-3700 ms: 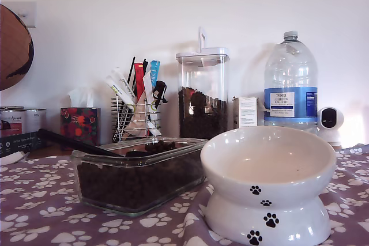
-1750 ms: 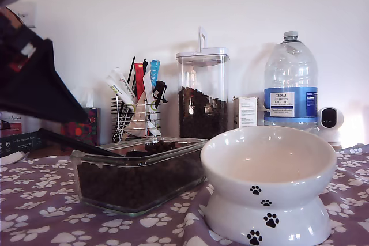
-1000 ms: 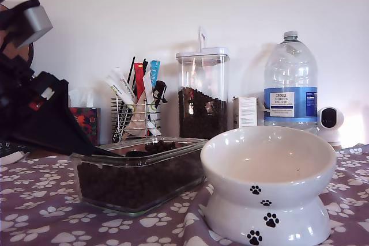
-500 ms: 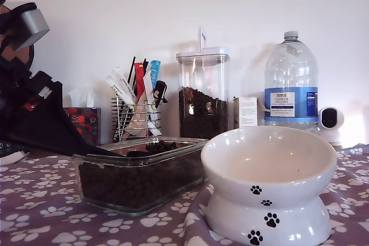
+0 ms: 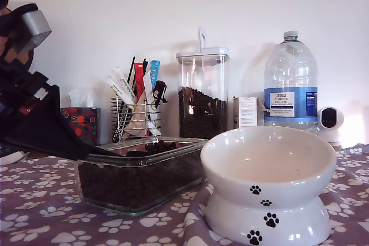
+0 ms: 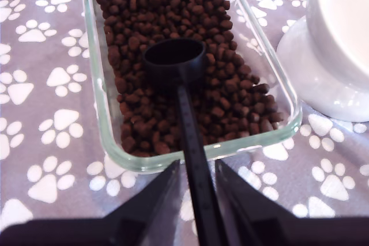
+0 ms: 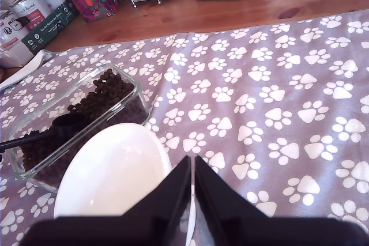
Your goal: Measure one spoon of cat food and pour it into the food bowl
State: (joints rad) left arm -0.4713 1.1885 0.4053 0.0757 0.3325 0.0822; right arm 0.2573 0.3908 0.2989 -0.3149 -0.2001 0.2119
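The black spoon (image 6: pixel 174 56) lies with its round cup on the cat food (image 6: pixel 144 21) in a clear glass dish (image 6: pixel 104 142), its handle reaching out over the dish's rim. My first gripper (image 6: pixel 198 168) is open, one finger on each side of the handle with small gaps. In the exterior view this gripper (image 5: pixel 86 151) comes down from the left to the dish (image 5: pixel 138 177). The white food bowl (image 5: pixel 268 165) with paw prints stands beside the dish at the exterior view's right, with nothing in it. My second gripper (image 7: pixel 192 162) is shut and hovers near the bowl (image 7: pixel 115 171).
Along the back stand a tall clear canister of kibble (image 5: pixel 202 93), a big water bottle (image 5: pixel 290 82), a wire caddy of utensils (image 5: pixel 136 113), a tissue box (image 5: pixel 81 124), a small carton (image 5: pixel 247 112) and a white camera (image 5: pixel 330 120). A paw-print cloth (image 7: pixel 277 113) covers the table.
The first arm came in from the exterior view's left and dropped down to the spoon's handle. Over the last half second it has barely shifted. Spoon, dish and bowl stayed put.
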